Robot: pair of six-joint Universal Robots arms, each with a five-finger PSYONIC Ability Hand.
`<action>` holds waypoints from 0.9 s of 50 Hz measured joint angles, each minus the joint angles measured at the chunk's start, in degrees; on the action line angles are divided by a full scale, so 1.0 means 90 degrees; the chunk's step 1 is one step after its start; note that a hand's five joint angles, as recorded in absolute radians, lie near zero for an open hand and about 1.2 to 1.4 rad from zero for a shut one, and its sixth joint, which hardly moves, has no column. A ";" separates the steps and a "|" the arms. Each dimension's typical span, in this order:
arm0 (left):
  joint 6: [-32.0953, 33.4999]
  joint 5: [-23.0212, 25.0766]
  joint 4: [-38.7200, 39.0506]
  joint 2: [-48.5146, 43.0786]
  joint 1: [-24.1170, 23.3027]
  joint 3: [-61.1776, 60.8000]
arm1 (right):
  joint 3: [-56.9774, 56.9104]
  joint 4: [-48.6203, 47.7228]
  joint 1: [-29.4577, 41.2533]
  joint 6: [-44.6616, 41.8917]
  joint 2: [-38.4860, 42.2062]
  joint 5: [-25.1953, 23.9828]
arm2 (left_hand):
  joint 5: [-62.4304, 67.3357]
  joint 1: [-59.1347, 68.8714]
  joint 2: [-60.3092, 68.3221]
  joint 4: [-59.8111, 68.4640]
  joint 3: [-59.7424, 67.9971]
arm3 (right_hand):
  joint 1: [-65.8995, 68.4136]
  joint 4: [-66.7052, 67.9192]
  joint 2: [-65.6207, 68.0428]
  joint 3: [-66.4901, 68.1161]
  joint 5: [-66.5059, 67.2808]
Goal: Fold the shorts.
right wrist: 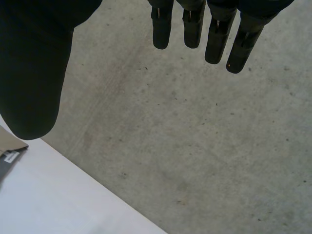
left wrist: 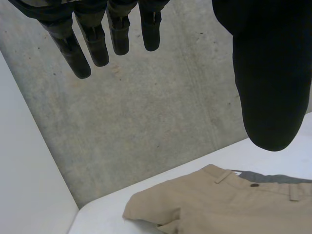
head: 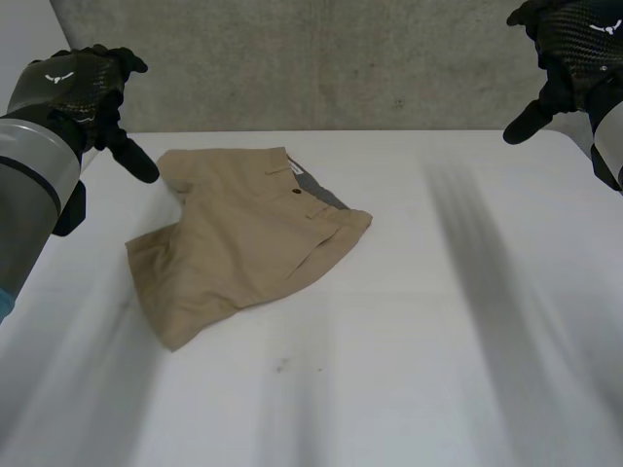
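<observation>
Both the left hand [head: 83,83] and the right hand [head: 569,39] hover above the counter [head: 448,350], spread open and holding nothing. The tan shorts [head: 243,243] lie flat near the left hand, well apart from the right.

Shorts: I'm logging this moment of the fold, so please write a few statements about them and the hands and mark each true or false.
1. The shorts lie on the table. True.
2. The left hand is shut on the shorts. False: it is open, holds nothing and is raised off them.
3. The right hand is open and holds nothing. True.
4. The shorts are blue. False: they are tan.
5. The shorts lie nearer the left hand than the right hand. True.
</observation>
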 measured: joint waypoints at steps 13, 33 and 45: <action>-0.0033 0.0122 -0.0010 0.0020 0.0027 -0.0059 | 0.0002 0.0115 -0.0002 0.0172 0.0033 -0.0027 | -0.0001 0.0000 -0.0034 0.0000 0.0000 | 0.0000 0.0000 0.0000 0.0000 0.0000; -0.0046 0.0048 0.0088 -0.0732 -0.0189 -0.1034 | 0.0334 0.0325 0.0320 -0.1949 0.0899 -0.1002 | 0.0025 0.0024 -0.0039 -0.0028 0.0011 | 0.0000 0.0000 0.0000 0.0005 0.0000; -0.0070 -0.0454 0.0422 -0.1827 -0.0533 -0.1551 | 0.0338 0.0309 0.0462 -0.2249 0.1256 -0.0964 | 0.1711 0.1771 0.1705 0.1680 0.1609 | 0.0000 0.0001 0.0000 0.0000 0.0000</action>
